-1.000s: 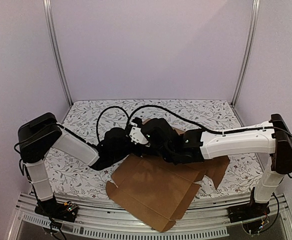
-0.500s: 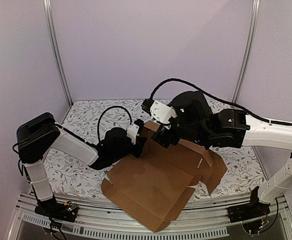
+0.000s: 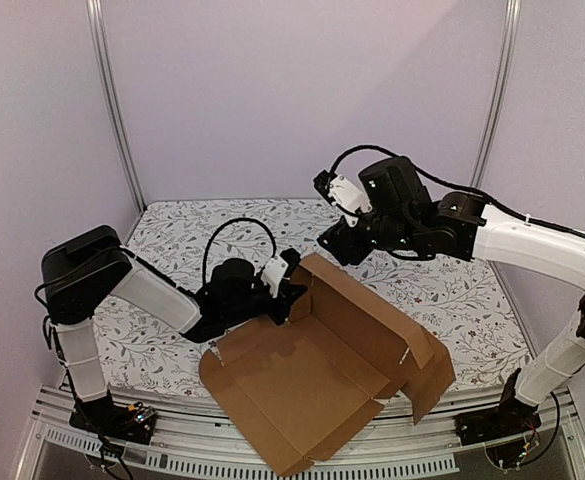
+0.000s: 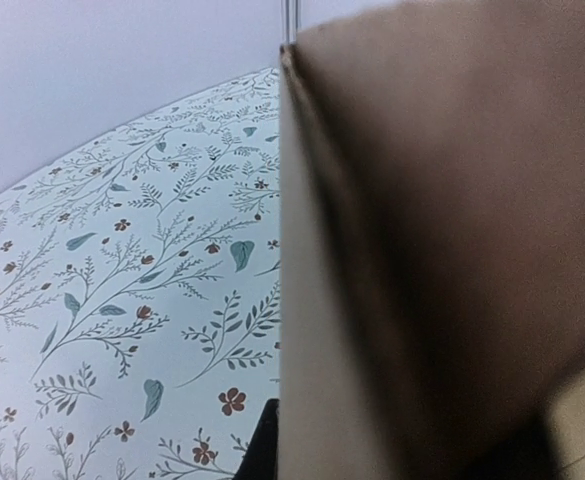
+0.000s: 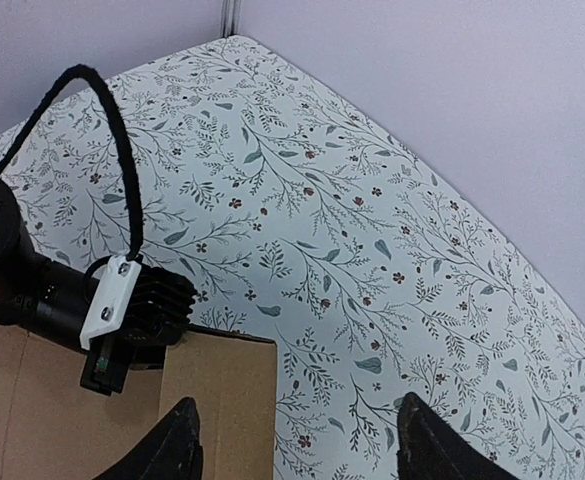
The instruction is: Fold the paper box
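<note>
- Here the paper box [image 3: 307,385] lies half folded on the flowered table [image 3: 182,235], its back and left walls raised
- The left gripper [image 3: 290,290] is clamped on the box's left wall
- The right gripper [image 3: 332,243] hangs above the box's back corner, jaws spread

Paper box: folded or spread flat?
Partly folded: the paper box has its base flat, far wall up, pinched in the jaws of the left gripper.

The paper box [image 3: 307,375] is plain matt brown cardboard, smooth-faced with raw cut edges, and the bench [image 3: 177,235] wears matt floral-printed cloth.
</note>
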You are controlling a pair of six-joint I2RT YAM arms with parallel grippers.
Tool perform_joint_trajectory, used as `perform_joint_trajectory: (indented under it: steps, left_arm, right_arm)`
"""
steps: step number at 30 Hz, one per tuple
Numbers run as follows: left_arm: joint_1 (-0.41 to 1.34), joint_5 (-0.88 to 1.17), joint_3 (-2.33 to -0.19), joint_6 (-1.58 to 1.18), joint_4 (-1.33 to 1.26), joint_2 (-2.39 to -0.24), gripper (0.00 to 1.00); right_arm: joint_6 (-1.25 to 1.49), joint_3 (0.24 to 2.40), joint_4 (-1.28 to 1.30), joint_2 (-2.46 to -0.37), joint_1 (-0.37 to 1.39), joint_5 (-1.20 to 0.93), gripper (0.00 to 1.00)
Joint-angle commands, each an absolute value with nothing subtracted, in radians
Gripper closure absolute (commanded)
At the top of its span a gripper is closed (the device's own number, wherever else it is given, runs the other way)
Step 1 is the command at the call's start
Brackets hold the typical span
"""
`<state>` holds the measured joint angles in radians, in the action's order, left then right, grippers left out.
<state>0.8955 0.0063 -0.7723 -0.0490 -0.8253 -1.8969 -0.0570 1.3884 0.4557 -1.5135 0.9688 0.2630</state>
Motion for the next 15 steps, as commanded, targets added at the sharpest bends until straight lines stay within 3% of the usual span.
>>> perform_joint_trajectory:
  steps: [1,8,11,15]
  left_arm:
    - [0.89,0.09,-0.787,-0.018,-0.897,-1.963,1.0]
    - [0.89,0.134,-0.855,-0.048,-0.866,-2.007,1.0]
    - [0.89,0.132,-0.866,-0.049,-0.857,-2.016,1.0]
    - [0.89,0.125,-0.867,-0.05,-0.857,-2.021,0.98]
  right_arm:
    - [0.061,1.411,0.402,-1.573,0.927,0.158,0.44]
    - [0.113,1.376,0.318,-1.621,0.91,0.143,0.91]
    - [0.136,1.352,0.281,-1.636,0.909,0.124,0.99]
    - [0.173,1.316,0.245,-1.656,0.908,0.108,1.0]
